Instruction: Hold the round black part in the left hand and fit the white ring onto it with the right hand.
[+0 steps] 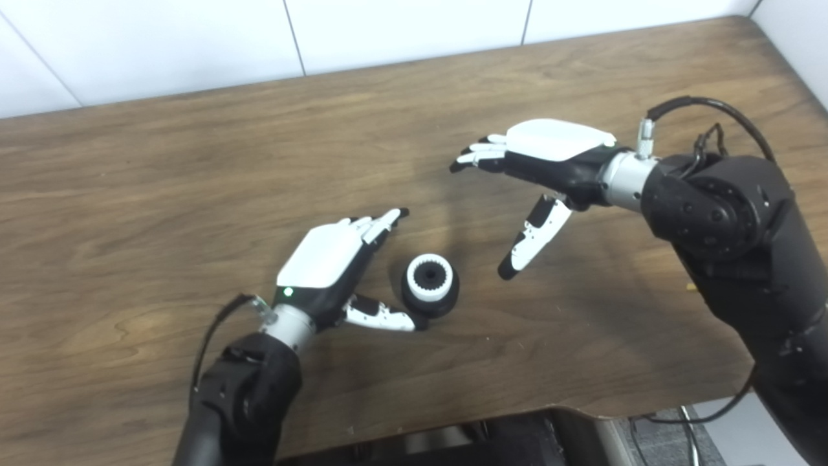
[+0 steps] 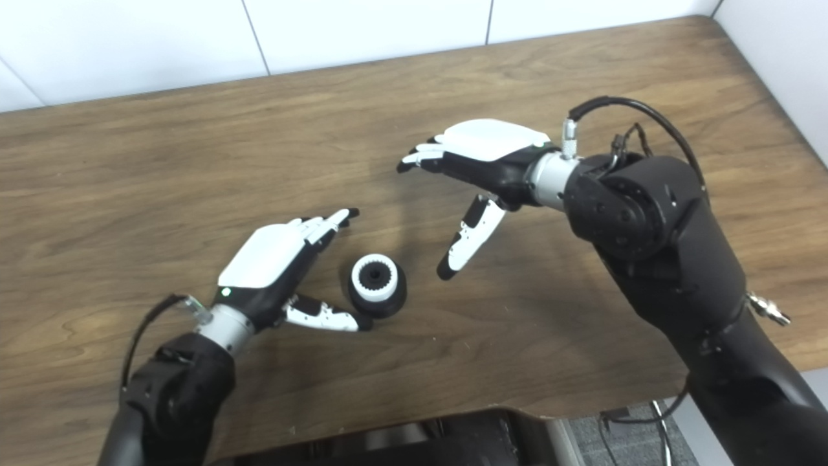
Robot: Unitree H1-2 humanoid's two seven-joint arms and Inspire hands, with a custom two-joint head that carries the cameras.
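The round black part stands on the wooden table near the front middle. The white ring, toothed on its inner edge, sits on top of it. My left hand lies just left of the part, open, its thumb tip reaching the part's lower left side and its fingers stretched past it. My right hand hovers open to the upper right of the part, fingers pointing left and thumb hanging down toward the table. Neither hand holds anything.
The table's front edge has a curved cut-out below the part. White wall panels run along the far edge. A black cable loops over my right wrist.
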